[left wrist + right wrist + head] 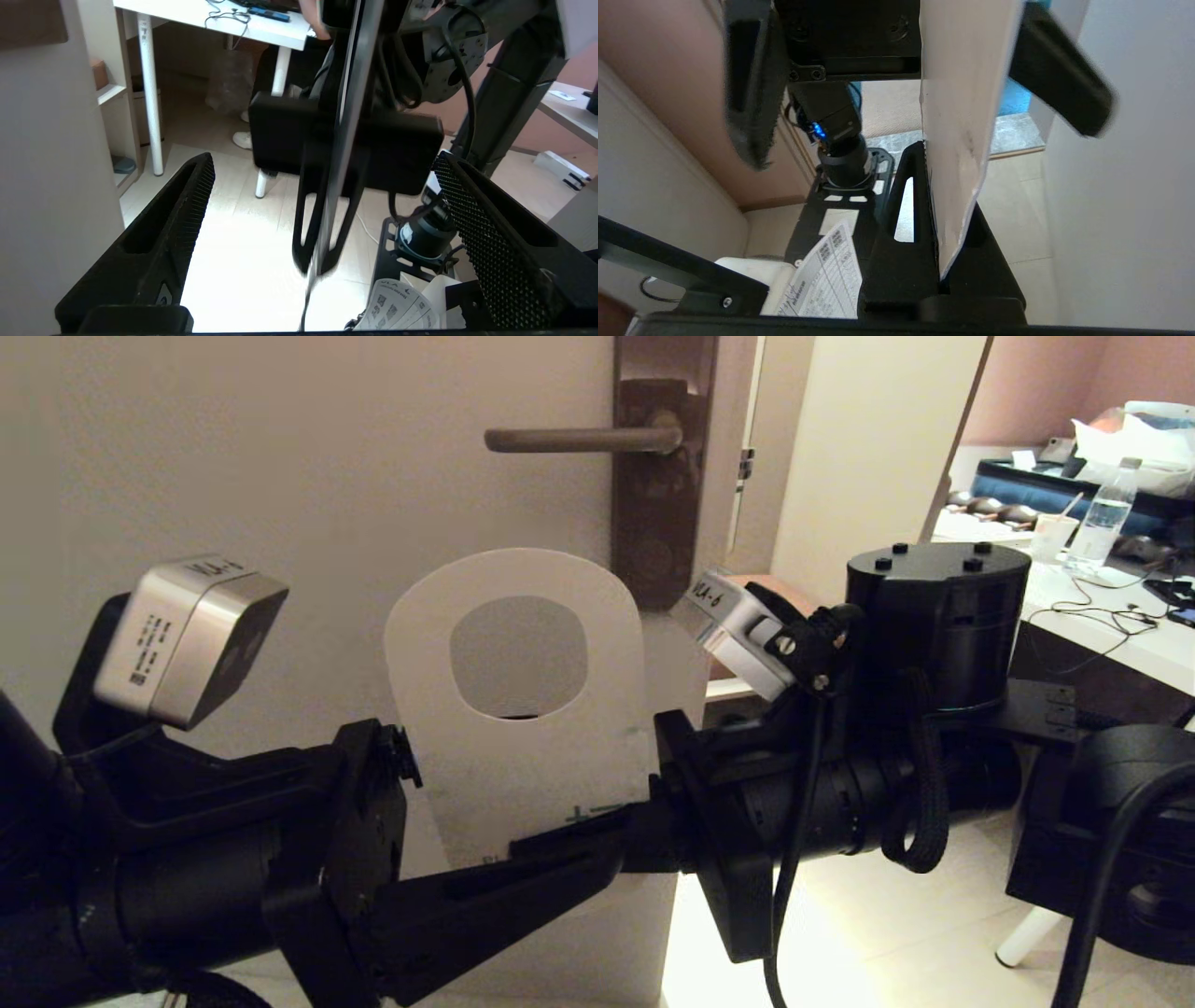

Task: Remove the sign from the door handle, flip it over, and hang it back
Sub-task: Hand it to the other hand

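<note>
Head view is showing the sign (pixel 523 728) standing upright below the door handle (pixel 579 439), white face toward the camera, oval hole near its top, well off the lever. The right end effector (pixel 597 835) is pinching the sign's lower edge from the side away from the door's blank panel, its fingers (pixel 901 224) squeezed flat against the card in the right wrist view. The left end effector (pixel 523 877) is reaching in from the opposite side, around the sign's lower left edge; in the left wrist view its ribbed fingers (pixel 187 219) are spread wide, with the card (pixel 345 140) edge-on between them and touching neither.

Behind the sign the pale door (pixel 280 476) is filling the frame, the handle's dark backplate (pixel 658 495) running tall near the door's edge. Past that edge the room is opening up: a cream wall panel (pixel 868 457), a pale tiled floor (pixel 934 915) catching bright light, and a white bench (pixel 1111 635) beyond the handle carrying a water bottle (pixel 1102 518), a cup (pixel 1053 537) and loose black cables (pixel 1111 607). A pinkish wall (pixel 1046 383) is closing off the far side.
</note>
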`<state>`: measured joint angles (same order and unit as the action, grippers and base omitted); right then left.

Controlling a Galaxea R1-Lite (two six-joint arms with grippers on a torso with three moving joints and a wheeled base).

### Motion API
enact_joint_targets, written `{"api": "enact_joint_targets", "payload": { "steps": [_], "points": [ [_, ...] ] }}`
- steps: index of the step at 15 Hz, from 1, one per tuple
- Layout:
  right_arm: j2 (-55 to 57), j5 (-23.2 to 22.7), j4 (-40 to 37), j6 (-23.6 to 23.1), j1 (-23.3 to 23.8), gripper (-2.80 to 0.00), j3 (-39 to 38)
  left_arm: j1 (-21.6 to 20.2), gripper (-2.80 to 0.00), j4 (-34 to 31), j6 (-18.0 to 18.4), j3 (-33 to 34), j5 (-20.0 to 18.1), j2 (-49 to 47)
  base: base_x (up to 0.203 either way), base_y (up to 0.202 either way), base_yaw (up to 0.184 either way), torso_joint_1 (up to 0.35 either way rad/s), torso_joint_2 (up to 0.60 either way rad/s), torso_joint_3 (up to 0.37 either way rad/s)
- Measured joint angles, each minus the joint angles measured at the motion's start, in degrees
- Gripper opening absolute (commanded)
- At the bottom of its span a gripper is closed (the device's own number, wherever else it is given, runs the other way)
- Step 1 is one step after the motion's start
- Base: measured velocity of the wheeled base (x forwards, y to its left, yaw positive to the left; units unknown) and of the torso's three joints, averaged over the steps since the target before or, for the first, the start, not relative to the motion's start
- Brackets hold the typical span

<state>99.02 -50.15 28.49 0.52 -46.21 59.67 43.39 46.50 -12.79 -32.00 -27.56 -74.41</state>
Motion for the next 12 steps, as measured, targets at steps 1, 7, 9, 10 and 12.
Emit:
{"api": "enact_joint_targets", "payload": {
  "steps": [1,7,9,10,12],
  "points": [
    [0.2,0.0,0.0,0.0,-0.2,-2.8,0.1,0.1,0.0,0.2,0.0,0.0,0.0,-0.1,0.0,0.0,0.0,0.0,0.0,0.0],
    [0.7,0.0,0.0,0.0,-0.3,-2.8,0.4,1.6,0.0,0.2,0.0,0.5,0.0,-0.3,0.0,0.0,0.0,0.0,0.0,0.0],
    [0.8,-0.1,0.1,0.0,-0.3,-2.8,0.4,2.3,0.0,0.2,0.0,0.8,0.0,-0.3,0.0,0.0,0.0,0.0,0.0,0.0],
    [0.8,0.0,0.1,-0.1,-0.3,-2.8,0.5,2.5,0.0,0.2,0.0,0.9,0.0,-0.3,0.0,0.0,0.0,0.0,0.0,0.0],
    [0.8,0.0,0.7,0.0,-0.3,-2.8,0.7,2.6,0.0,0.3,0.1,0.9,0.0,-0.2,0.0,0.0,0.0,0.0,0.0,0.0]
  ]
}}
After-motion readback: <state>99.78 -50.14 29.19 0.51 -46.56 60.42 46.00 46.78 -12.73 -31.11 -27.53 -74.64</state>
